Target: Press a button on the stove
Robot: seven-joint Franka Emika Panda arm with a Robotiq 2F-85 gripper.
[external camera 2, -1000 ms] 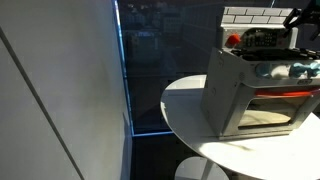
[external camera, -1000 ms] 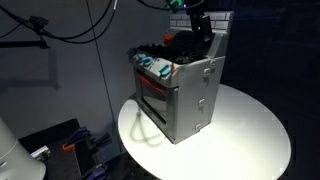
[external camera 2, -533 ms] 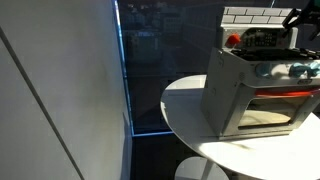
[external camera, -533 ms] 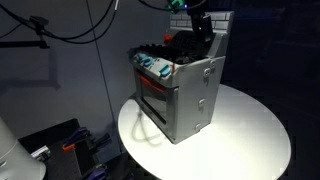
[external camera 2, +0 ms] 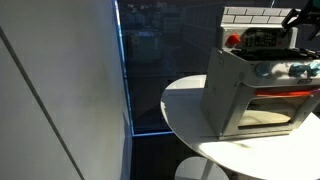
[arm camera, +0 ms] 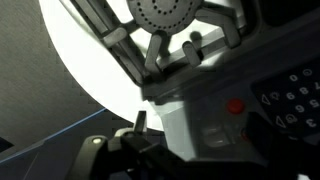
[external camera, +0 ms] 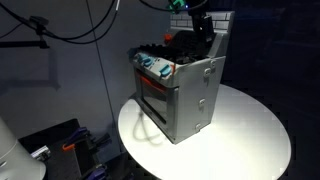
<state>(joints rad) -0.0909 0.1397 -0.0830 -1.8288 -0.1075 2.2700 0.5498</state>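
Observation:
The grey toy stove (external camera: 183, 92) stands on a round white table (external camera: 250, 135), with its white brick-pattern back panel at the rear. It also shows in an exterior view (external camera 2: 258, 90). My gripper (external camera: 199, 27) is low over the back of the stove top, by the back panel; it also shows in an exterior view (external camera 2: 300, 15). In the wrist view a black burner (arm camera: 165, 15) and a red button (arm camera: 236, 107) on a grey control panel are very close. One gripper finger (arm camera: 140, 122) shows beside the stove's edge; the rest of the jaws is lost in the dark.
Dark cables hang above and to the left of the stove (external camera: 100, 40). A pale wall panel (external camera 2: 60, 90) fills one side of an exterior view. Dark equipment sits on the floor beside the table (external camera: 60, 145).

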